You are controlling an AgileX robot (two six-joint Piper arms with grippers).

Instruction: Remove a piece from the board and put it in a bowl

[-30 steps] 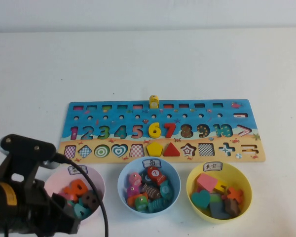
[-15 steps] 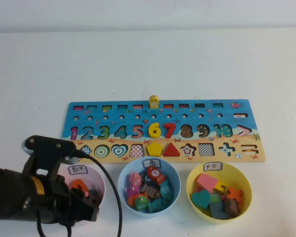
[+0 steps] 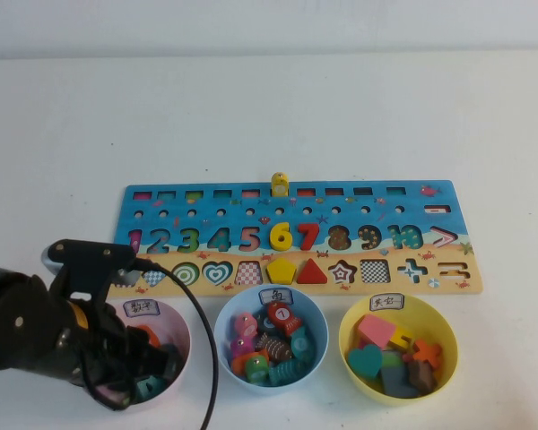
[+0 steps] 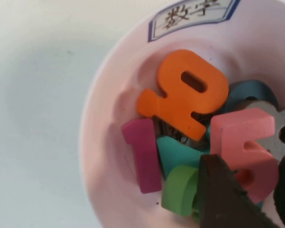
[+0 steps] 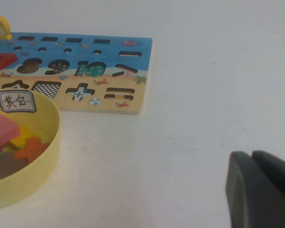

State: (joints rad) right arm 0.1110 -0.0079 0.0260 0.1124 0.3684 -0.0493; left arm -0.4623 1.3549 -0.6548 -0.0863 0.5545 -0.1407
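One pale-pink 5 (image 4: pixel 242 137), thick and flat with rounded edges, is held by the left gripper in the pink bowl (image 3: pixel 181 327). It is close to an orange numeral (image 4: pixel 185 92) at its 10 o'clock, and magenta, teal and green pieces crowd beside them. The left gripper (image 4: pixel 259 175) is down in the bowl, its jaws closed on the 5. The bowl sits at 7 o'clock from the board (image 3: pixel 287 210), just clear of its near edge, with the blue bowl (image 3: pixel 224 322) close at 3 o'clock. Bare table (image 3: pixel 269 116) lies wide at the board's 12 o'clock. The right gripper (image 5: pixel 251 156) is low over bare table at 3 o'clock of the yellow bowl (image 5: pixel 54 137), its jaws pressed together.
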